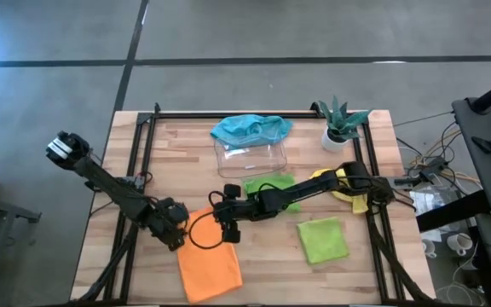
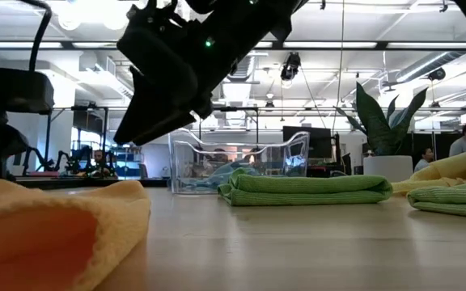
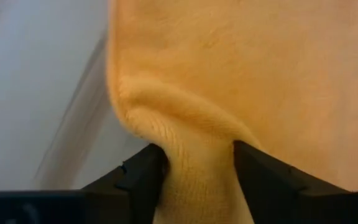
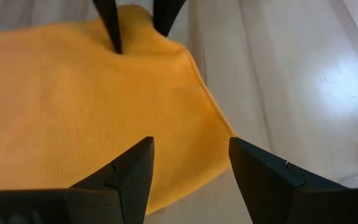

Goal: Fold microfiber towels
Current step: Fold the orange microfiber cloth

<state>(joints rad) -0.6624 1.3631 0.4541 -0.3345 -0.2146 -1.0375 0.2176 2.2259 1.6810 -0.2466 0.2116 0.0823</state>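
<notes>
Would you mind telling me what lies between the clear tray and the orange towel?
In the high view, the right arm and a folded green towel lie between the tray and the orange towel.

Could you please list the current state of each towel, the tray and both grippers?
orange towel: spread flat, one edge pinched
left gripper: closing on orange towel
right gripper: open above orange towel
teal towel: crumpled on the tray
clear tray: upright
lime towel: folded flat
second lime towel: folded, partly under the right arm
yellow towel: mostly hidden
</notes>
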